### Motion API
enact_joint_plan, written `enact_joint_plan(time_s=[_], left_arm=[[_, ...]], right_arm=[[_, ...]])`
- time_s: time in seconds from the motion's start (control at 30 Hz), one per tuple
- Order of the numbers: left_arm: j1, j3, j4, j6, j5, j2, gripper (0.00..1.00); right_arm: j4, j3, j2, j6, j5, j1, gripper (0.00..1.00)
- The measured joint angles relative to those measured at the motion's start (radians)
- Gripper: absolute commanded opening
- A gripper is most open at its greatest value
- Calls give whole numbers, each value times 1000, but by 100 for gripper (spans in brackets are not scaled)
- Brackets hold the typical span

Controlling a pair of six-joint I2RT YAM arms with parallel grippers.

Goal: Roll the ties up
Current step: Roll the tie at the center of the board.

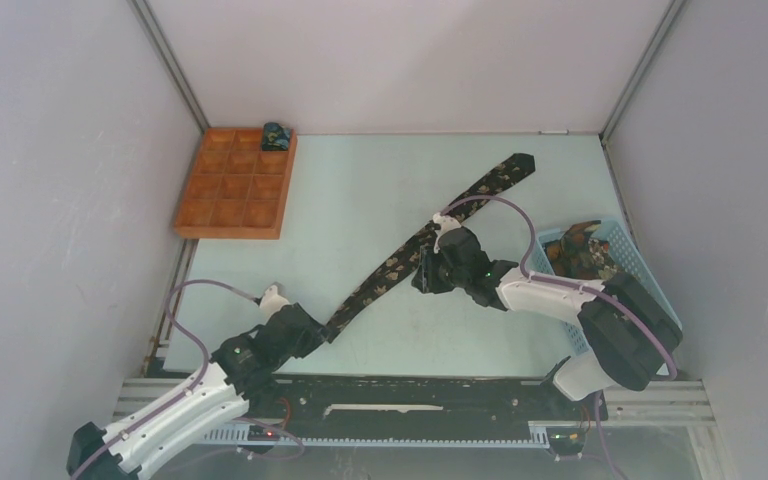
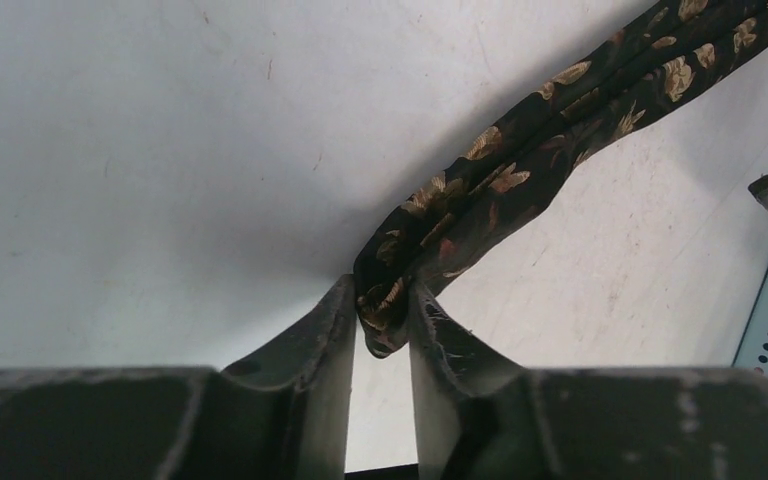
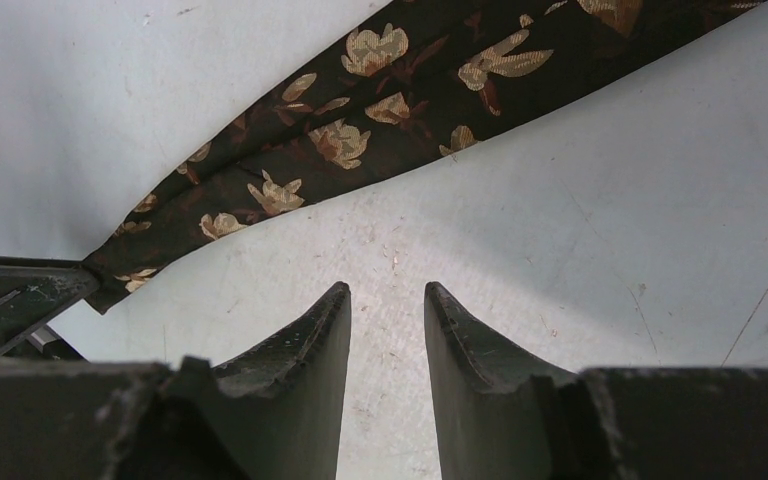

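Note:
A long black tie with tan leaves (image 1: 430, 240) lies stretched diagonally across the pale table, wide end at the far right. My left gripper (image 1: 322, 335) sits at its narrow near end. In the left wrist view the bunched tip of the tie (image 2: 480, 190) is pinched between the two fingertips (image 2: 335, 315) of the left gripper (image 2: 385, 305). My right gripper (image 1: 422, 272) hovers beside the tie's middle. In the right wrist view the right gripper (image 3: 387, 295) is open over bare table, with the tie (image 3: 360, 140) just past its tips.
An orange compartment tray (image 1: 222, 190) stands at the far left with a rolled bundle (image 1: 277, 135) in its back right cell. A blue mesh basket (image 1: 628, 250) at the right holds more patterned ties (image 1: 582, 250). Grey walls enclose the table.

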Motion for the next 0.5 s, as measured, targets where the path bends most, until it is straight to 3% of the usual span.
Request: enact_joint_plan(time_s=[0.17, 0.5], left_arm=[[0, -6, 18, -6, -2, 5, 0], [-1, -3, -41, -13, -8, -59, 0]], right_arm=[[1, 0, 4, 0, -10, 1, 36], [17, 0, 5, -4, -29, 25, 36]])
